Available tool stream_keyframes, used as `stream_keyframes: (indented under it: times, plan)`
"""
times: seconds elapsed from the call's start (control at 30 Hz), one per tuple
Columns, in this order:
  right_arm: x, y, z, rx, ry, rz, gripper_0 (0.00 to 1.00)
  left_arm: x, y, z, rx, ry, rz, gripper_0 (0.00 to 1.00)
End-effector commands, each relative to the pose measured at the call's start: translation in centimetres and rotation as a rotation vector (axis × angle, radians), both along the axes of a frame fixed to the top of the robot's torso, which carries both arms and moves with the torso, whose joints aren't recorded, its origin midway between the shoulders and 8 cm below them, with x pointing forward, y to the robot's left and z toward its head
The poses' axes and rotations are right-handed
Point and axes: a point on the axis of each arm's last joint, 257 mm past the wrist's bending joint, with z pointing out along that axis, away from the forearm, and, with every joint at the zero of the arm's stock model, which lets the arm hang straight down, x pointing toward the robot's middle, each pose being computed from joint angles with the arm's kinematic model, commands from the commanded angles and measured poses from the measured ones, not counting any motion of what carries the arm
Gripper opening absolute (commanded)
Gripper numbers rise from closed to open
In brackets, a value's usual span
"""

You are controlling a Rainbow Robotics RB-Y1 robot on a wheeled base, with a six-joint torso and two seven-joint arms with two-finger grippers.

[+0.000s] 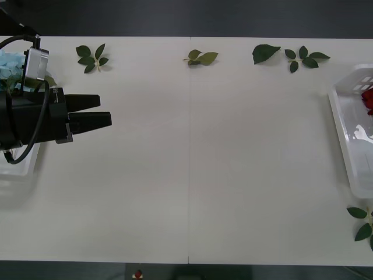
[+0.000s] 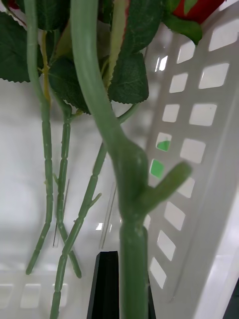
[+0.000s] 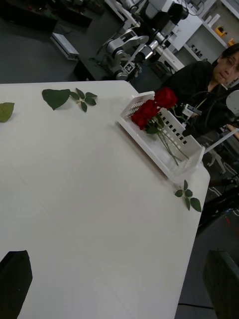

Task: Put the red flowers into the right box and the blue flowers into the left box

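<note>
Two boxes (white), five leaf sprigs.

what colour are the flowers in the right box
Deep red flowers with green stems, best in the left wrist view.

The white table carries two trays. The right box lies at the table's right edge. The left box lies at the opposite edge, well apart from the right box. Loose leaf sprigs lie along the far edge, the nearest to the right box just beyond its far corner. One more sprig lies just beside the right box's near corner.
</note>
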Motion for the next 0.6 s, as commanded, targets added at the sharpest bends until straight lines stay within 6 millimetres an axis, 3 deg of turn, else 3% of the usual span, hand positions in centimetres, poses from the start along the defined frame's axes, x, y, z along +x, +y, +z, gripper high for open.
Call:
stream_keyframes:
  times: [0.03,0.17,0.37,0.6]
  plan:
    - [0.9,-1.9,2.2,-0.004,-0.051,-0.077,0.0,0.1,-0.4,1.8,0.01,-0.058,-0.013,1.0]
    - [0.9,-2.1,2.1,-0.008,-0.051,-0.081,0.03,0.1,-0.4,1.8,0.01,-0.058,-0.013,1.0]
    - [1.0,-1.8,1.7,-0.005,-0.048,-0.079,0.55,0.1,-0.4,1.8,0.01,-0.058,-0.013,1.0]
    - [0.9,-0.3,1.2,0.019,-0.019,-0.041,0.93,0.1,-0.4,1.8,0.01,-0.058,-0.013,1.0]
